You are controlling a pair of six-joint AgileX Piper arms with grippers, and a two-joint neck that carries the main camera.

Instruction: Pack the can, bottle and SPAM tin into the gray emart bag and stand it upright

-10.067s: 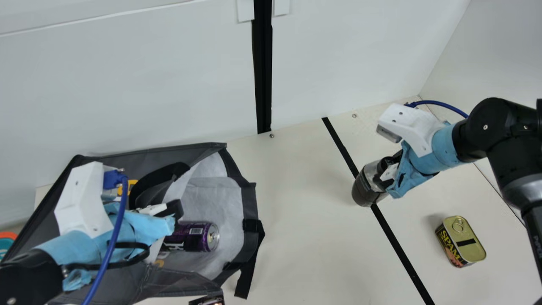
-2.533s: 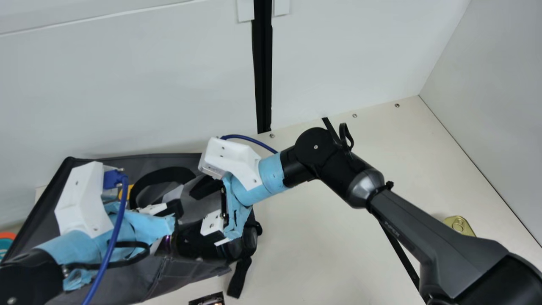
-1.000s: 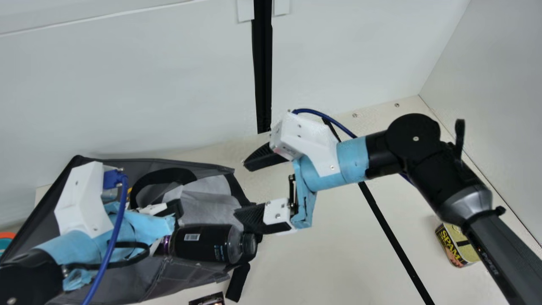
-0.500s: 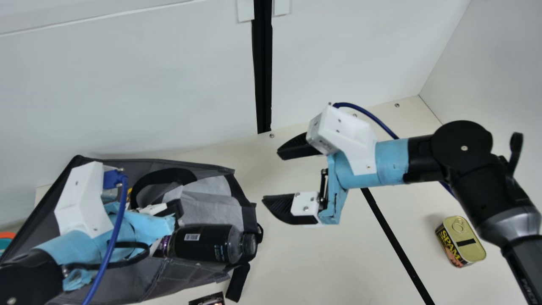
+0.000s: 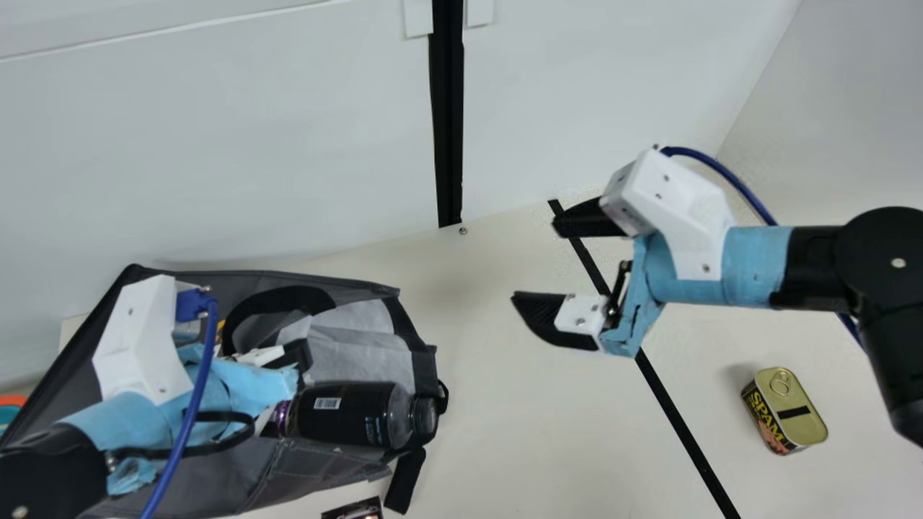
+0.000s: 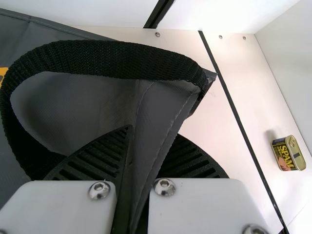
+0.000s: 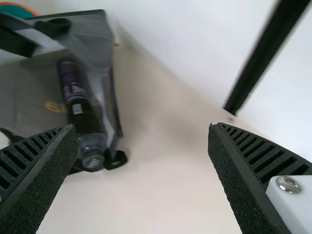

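In the main view, the SPAM tin (image 5: pixel 784 411) lies at 4 o'clock from the right pincer (image 5: pixel 534 259), well apart from it on the surface (image 5: pixel 497 440), lid up. Its long axis runs from 11 to 5 o'clock. The right pincer is spread with nothing between its fingers and points to 9 o'clock, away from the tin, so the next move probably calls for swinging it back round and lining its fingers up with the tin's long sides. The right arm is clearly the nearer one.

The left pincer (image 6: pixel 153 131) pinches a fold of the bag (image 5: pixel 252 476), over at 8 o'clock from the right one. The bottle (image 5: pixel 346 414) lies in the bag's mouth, its cap toward 3 o'clock, with the can (image 7: pixel 70 80) deeper in; the bottle may need pushing in to leave room.
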